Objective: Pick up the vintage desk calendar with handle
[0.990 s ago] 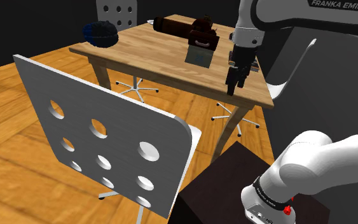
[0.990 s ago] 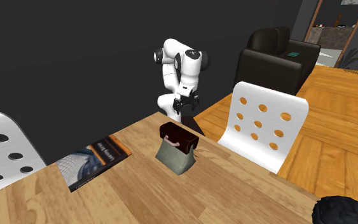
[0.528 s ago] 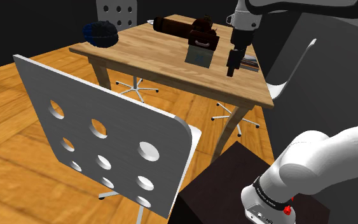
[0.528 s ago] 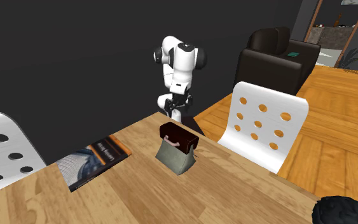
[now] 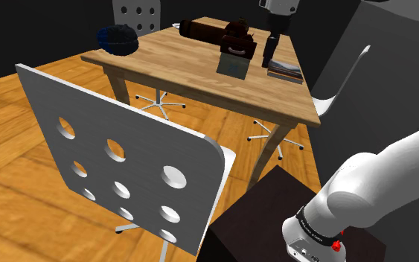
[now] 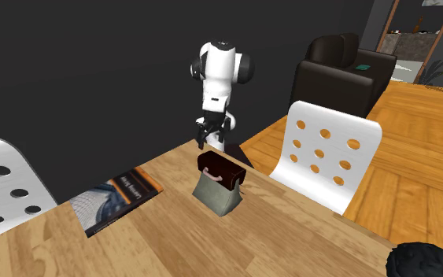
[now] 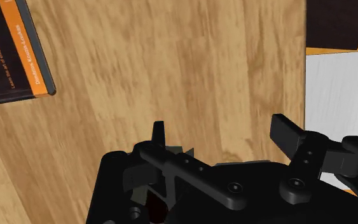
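Note:
The desk calendar (image 5: 237,53) is a grey-green wedge with a dark brown top and a small pale handle (image 6: 215,178). It stands upright on the wooden table (image 5: 178,67). My black gripper (image 5: 269,53) hangs above the table just to the shoulder view's right of the calendar, between it and a book (image 5: 284,71), touching neither. In the second exterior view the gripper (image 6: 212,131) is behind the calendar (image 6: 219,183). The wrist view shows the gripper (image 7: 222,133) open over bare wood, its fingers (image 7: 285,132) apart with nothing between them.
A dark blue bowl (image 5: 118,39) and a dark brown object (image 5: 200,30) sit at the table's far side. White perforated chairs (image 5: 126,164) (image 6: 330,157) stand around the table; a chair seat (image 7: 339,89) lies past the table edge. A dark sofa (image 6: 345,71) stands behind.
The gripper has risen and moved up and slightly left in the shoulder view, from near the table's right edge to beside the calendar. The calendar and book have not moved.

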`<state>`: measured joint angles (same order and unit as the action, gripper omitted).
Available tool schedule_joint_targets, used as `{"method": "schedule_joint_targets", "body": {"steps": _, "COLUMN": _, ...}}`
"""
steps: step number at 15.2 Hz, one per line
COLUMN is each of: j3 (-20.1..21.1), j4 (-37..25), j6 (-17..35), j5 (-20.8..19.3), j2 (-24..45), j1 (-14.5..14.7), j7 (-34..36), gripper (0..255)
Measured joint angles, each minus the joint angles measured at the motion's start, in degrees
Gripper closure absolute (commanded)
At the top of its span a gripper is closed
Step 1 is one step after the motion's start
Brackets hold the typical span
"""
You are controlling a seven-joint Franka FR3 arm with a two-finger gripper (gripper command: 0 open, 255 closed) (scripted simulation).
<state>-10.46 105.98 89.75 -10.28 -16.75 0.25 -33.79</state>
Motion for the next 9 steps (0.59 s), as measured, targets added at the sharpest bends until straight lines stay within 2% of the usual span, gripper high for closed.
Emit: {"method": "schedule_joint_targets", "body": {"steps": 9, "j3": -3.2, "j4": -22.0, "j6": -0.8, "j5": 2.0, "j2": 14.9, "j1": -0.2, "j7": -14.6, "gripper": 0}}
